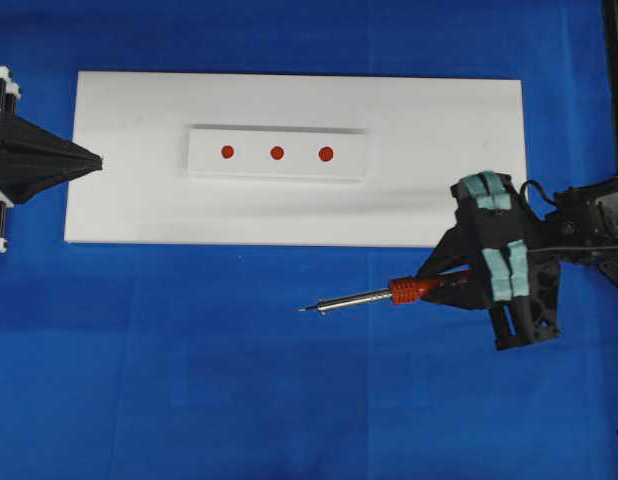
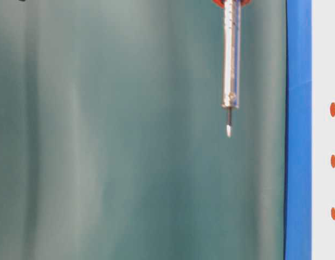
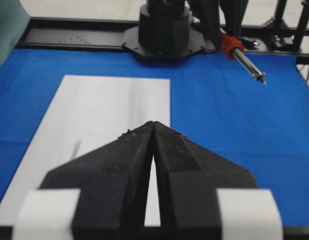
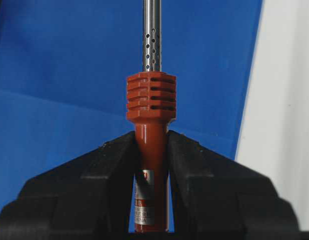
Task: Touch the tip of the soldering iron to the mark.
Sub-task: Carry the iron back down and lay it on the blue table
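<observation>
My right gripper point(image 4: 151, 165): jaws clamped on the red-orange handle of the soldering iron point(image 1: 361, 296).
Handle label: white sticker with red print, too small for me to read.
Iron tip: over blue cloth point(image 1: 189, 380), short of the white board point(image 1: 129, 200).
The mark point(image 1: 277, 153): middle red dot on the white block point(image 1: 349, 160).
My left gripper point(image 3: 153, 131): jaws closed, empty, at the board's far end.

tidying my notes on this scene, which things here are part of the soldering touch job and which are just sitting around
Part of the job:
- soldering iron, held in the shut right claw, tip over the blue cloth
- the mark, middle red dot on the white block

Just there:
- two outer red dots
- white board
- blue cloth
- left claw, shut, holding nothing
</observation>
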`<state>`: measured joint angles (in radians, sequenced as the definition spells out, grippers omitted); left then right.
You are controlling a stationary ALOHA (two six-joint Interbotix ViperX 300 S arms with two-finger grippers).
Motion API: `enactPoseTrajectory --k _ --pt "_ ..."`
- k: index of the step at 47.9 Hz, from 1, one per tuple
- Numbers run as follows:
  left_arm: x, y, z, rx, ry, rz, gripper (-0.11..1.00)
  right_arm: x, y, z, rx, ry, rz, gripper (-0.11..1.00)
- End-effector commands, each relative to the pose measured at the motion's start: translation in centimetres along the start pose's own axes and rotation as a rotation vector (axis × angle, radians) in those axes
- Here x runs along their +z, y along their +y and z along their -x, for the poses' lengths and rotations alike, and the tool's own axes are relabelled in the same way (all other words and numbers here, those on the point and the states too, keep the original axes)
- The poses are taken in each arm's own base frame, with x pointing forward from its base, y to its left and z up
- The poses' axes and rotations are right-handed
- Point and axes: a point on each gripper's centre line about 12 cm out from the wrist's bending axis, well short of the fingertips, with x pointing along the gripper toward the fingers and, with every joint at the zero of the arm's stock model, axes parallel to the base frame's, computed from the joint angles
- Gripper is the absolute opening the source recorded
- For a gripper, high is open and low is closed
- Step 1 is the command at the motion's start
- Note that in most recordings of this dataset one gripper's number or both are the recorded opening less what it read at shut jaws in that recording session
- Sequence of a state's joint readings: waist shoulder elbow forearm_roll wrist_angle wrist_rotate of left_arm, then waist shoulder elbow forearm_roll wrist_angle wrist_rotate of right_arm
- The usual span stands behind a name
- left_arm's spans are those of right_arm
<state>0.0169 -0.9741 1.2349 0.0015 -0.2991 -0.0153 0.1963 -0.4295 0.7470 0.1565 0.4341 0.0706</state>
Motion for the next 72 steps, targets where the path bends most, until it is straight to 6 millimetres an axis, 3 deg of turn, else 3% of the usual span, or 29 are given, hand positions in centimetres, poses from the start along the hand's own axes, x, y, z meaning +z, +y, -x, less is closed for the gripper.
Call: enactPoseTrajectory --k 1,13,30,39,55,72 --pt "0.4 0.1 -0.1 0.003 -0.014 0.001 0.00 1.0 0.2 0.0 -0.001 -0.035 0.017 0.06" --pt "0.4 0.0 -0.1 0.002 -0.014 0.001 0.00 3.2 0.4 -2.8 -0.008 -0.053 0.025 0.06" --pt "0.4 0.1 -0.1 0.003 -0.014 0.003 0.00 8.4 0.3 -8.0 -0.027 -0.065 0.032 0.06" --pt "0.3 0.0 -0.1 0.002 -0.009 0.001 0.00 9.7 0.3 -9.3 -0.028 -0.071 0.025 0.06" --pt "0.3 0.1 -0.1 0.003 -0.006 0.001 0.00 8.3 -0.2 -10.6 -0.031 -0.092 -0.001 0.06" --pt "0.3 0.0 -0.1 0.003 -0.008 0.000 0.00 3.6 -1.4 -15.8 -0.043 -0.102 -0.079 0.06"
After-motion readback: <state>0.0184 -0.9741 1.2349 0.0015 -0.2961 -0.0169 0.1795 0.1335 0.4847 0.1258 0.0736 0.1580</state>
